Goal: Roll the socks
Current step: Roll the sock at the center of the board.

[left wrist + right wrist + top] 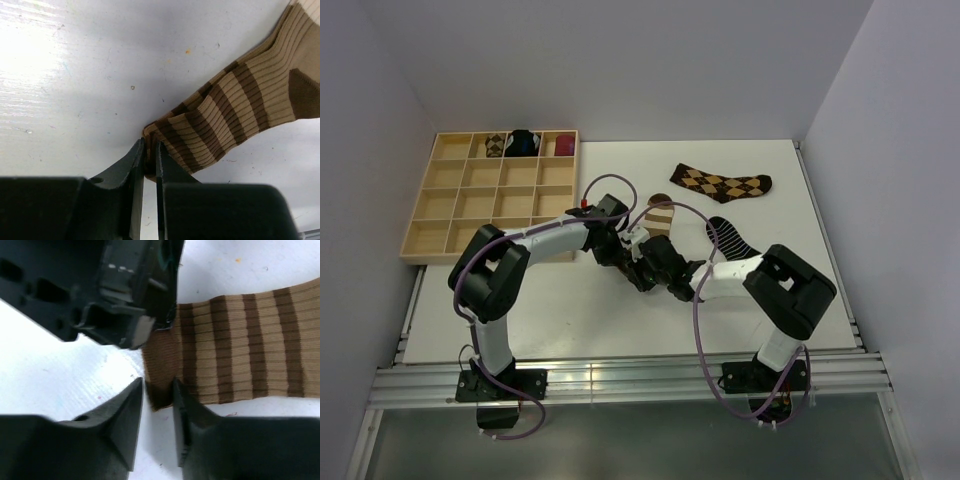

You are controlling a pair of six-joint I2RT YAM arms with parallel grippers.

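Three socks lie flat on the white table (520,310), all of soft knit. A long, ribbed striped sock (235,110) has wide brown and cream bands and a solid brown heel patch. An argyle sock (722,183) in brown-and-tan diamonds lies further back. A short black sock (730,238) with thin white lines lies just right of the striped one.

At back left sits a shallow wooden tray (415,205) divided into square compartments. Its rear row holds three rolled bundles side by side (one to a compartment): a diamond-patterned bundle (496,146), a black-and-blue bundle (525,143) and a maroon bundle (564,146).

Both arms meet at the striped sock's cuff, mid-table. The left gripper (149,146) has its jaws nearly together, clamped on a bunched corner of the cuff. The right gripper (157,387) has its jaws a little apart, straddling the other brown cuff corner; whether they press it I cannot tell.
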